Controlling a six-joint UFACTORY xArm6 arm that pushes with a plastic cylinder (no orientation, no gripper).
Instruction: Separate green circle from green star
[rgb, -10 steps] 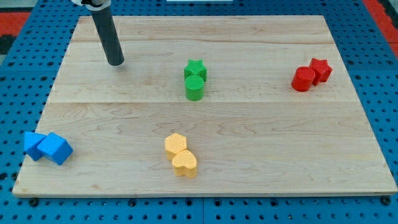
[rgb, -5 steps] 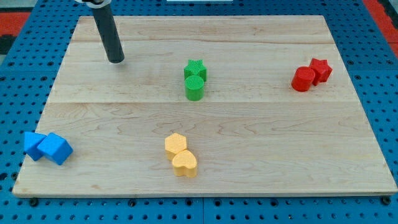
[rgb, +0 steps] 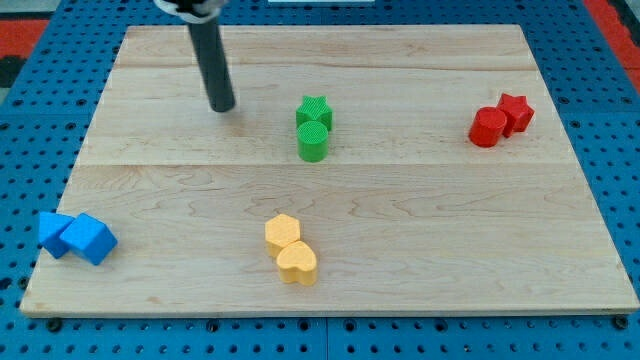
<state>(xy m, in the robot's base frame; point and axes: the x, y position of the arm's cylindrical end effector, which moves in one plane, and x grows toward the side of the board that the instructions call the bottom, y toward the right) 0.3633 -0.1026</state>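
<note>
The green circle (rgb: 313, 142) stands near the board's middle, touching the green star (rgb: 315, 110) just above it in the view. My tip (rgb: 222, 106) rests on the board to the left of the green star, well apart from both green blocks. The dark rod rises from the tip toward the view's top.
A red circle (rgb: 487, 128) and red star (rgb: 515, 112) touch at the right. A yellow hexagon (rgb: 282, 232) and yellow heart (rgb: 297, 264) touch at the lower middle. Two blue blocks (rgb: 77, 237) sit at the lower left near the wooden board's edge (rgb: 330, 310).
My tip has moved to the right and slightly down, closer to the green star. No block has moved.
</note>
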